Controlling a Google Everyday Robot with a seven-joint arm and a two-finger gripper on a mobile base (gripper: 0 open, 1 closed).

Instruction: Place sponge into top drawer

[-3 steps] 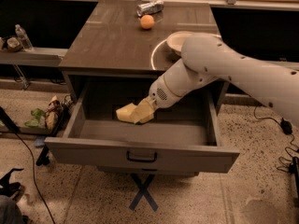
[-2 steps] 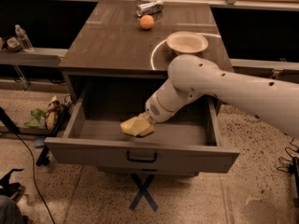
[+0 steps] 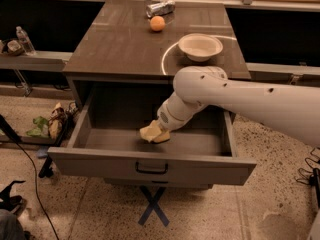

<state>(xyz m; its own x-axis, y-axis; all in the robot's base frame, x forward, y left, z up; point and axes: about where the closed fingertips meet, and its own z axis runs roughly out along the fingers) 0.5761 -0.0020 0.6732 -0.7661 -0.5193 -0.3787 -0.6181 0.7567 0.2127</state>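
The top drawer [image 3: 95, 163] is pulled wide open, with its grey front panel and dark bar handle [image 3: 151, 169] toward me. My white arm reaches in from the right. My gripper [image 3: 160, 132] is low inside the drawer, left of centre, just above the floor. It is opening around the pale yellow sponge [image 3: 149, 133], which sticks out to the left of the gripper tip and sits at or just over the drawer floor.
On the cabinet top stand a white bowl [image 3: 200, 46], an orange ball [image 3: 157, 23] and a crumpled silver can [image 3: 160, 7]. A shelf with a water bottle [image 3: 25, 40] is at the left. A blue tape cross [image 3: 153, 205] marks the floor in front.
My gripper has moved down and slightly forward inside the drawer with the sponge, from mid-height to just above the drawer floor.
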